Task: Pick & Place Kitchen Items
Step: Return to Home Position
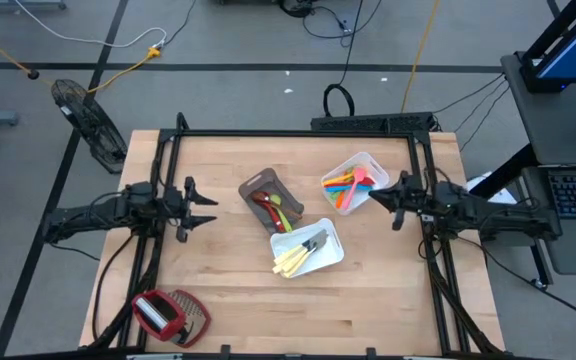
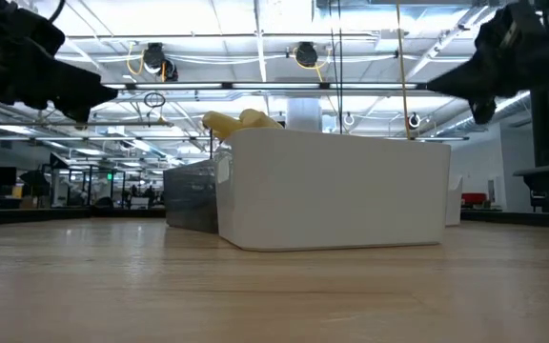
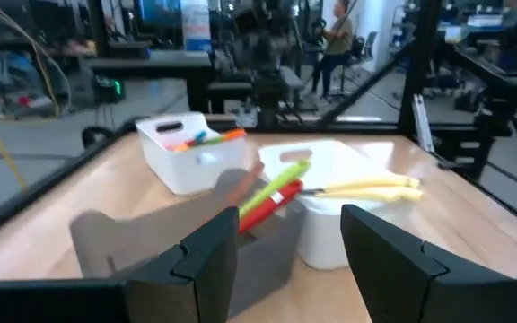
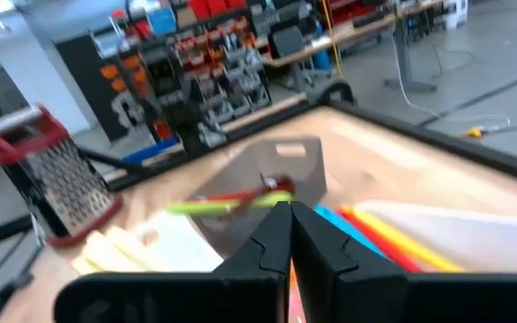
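The left gripper (image 1: 204,207) hangs above the left side of the table (image 1: 228,290) with its fingers half open and nothing between them. Straight ahead of its tips, a short way off, sits the grey bin (image 1: 268,183), holding a red utensil (image 1: 265,203) and a green utensil (image 1: 282,214) that lean out over its rim. The right gripper (image 1: 376,197) hangs opposite, facing the left one across the middle, its two fingers pressed together and empty. Just beside its tips is a white tray (image 1: 366,160) filled with bright plastic utensils (image 1: 350,186) (orange, blue, pink, yellow and green among them). Between the two grippers, slightly nearer the right one, a second white tray (image 1: 330,258) carries the pale-handled knives (image 1: 290,262); the dark shapes at their far ends are probably the blades. A red-and-mesh grater (image 1: 168,315) lies well apart from both grippers, to one side of the left one near the table's corner.
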Robot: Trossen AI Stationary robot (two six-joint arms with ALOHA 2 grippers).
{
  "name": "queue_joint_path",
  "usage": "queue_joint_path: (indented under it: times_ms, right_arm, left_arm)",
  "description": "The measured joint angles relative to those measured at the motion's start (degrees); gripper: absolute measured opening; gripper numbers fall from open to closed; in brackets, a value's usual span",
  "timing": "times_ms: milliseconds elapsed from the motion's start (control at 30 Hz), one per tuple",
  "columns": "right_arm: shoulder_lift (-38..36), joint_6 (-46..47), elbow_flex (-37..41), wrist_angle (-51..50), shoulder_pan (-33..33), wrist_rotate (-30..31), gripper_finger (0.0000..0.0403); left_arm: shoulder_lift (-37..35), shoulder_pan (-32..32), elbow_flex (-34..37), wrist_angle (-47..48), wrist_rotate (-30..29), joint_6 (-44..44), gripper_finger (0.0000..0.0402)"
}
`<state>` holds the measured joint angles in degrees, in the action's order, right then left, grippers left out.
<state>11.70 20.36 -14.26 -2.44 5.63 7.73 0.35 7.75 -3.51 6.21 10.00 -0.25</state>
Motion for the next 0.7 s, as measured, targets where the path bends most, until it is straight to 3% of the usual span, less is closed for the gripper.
queue_joint_path:
  times_ms: [300, 500, 700]
  right_arm:
    - [0.0, -0.3, 5.2, 0.0, 0.0, 2.1, 0.0001]
    - [0.0, -5.4, 5.9, -1.4, 0.0, 4.6, 0.0001]
    - [0.0, -4.7, 5.9, -2.6, 0.0, 4.4, 0.0001]
  left_arm:
    - [0.3, 0.0, 0.1, -1.0, -0.6, 2.8, 0.0202]
    - [0.3, 0.0, 0.1, -0.8, -2.1, 2.9, 0.0202]
    - [0.4, 0.0, 0.1, -0.3, -4.1, 3.1, 0.0202]
